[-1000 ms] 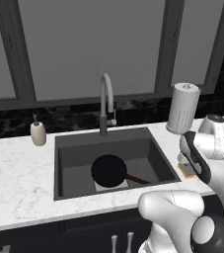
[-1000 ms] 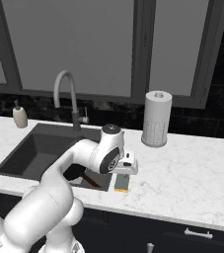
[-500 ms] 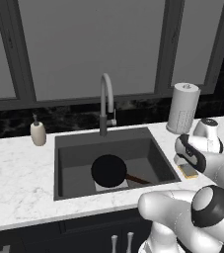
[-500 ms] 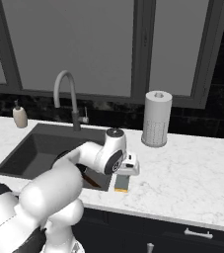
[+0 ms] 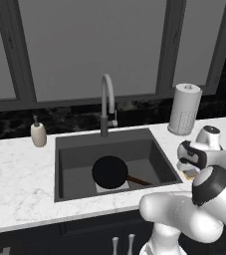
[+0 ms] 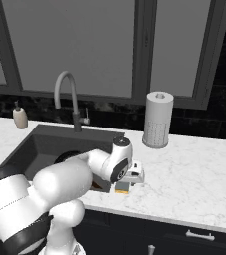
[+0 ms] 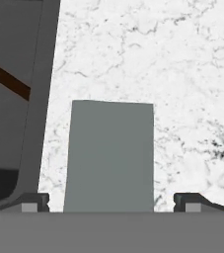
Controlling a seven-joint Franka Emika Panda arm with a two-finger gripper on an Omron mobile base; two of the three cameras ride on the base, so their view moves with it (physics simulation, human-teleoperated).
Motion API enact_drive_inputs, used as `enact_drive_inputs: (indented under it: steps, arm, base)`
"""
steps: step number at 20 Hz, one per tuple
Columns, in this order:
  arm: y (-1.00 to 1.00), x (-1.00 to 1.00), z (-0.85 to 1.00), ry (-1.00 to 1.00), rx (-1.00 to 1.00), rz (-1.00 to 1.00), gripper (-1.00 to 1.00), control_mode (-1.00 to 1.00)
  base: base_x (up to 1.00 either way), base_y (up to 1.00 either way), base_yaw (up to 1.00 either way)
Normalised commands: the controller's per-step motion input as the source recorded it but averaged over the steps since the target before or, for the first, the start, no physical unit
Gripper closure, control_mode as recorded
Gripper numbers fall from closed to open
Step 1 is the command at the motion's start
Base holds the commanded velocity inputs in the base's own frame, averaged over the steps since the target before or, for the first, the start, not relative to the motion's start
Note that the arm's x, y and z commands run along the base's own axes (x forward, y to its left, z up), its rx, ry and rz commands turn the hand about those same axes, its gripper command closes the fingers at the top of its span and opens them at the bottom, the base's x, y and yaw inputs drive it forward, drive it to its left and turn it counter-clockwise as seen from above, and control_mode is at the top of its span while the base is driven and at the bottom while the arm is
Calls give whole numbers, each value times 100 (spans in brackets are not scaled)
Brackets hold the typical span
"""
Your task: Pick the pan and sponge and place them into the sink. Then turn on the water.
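The black pan [image 5: 109, 172] lies in the dark grey sink [image 5: 134, 149], its reddish-brown handle [image 7: 7, 79] pointing right. On the marble counter just right of the sink lies the sponge [image 6: 123, 187], yellow with a grey-green top [image 7: 109, 153]. My gripper [image 6: 133, 174] is open and hangs right over the sponge, one fingertip on each side of it [image 7: 112, 200]. From the left, the hand [image 5: 190, 162] hides most of the sponge [image 5: 190, 174]. The grey gooseneck faucet [image 5: 107, 99] stands behind the sink.
A paper towel roll [image 5: 185, 108] stands at the back right of the counter. A cream soap dispenser [image 5: 38, 133] sits left of the sink. Dark window panes run along the back wall. My own white arm crosses the sink's right front corner [image 6: 74, 174].
The hand has sunk a little toward the sponge and the arm's elbow has swung. The jaws stay open. Pan and sponge lie where they were.
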Motion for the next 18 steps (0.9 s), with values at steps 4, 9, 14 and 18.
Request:
enact_drive_inputs:
  steps: [4,9,14,18]
  arm:
    - [0,3,-31,0,0,0,-100,-100]
    - [0,3,-25,0,0,0,-100,-100]
    - [0,14,-31,1,0,0,-100,-100]
    - [0,9,-43,4,0,0,-100,-100]
  base:
    - [0,0,0]
    - [0,0,0]
    - [0,0,0]
    - [0,0,0]
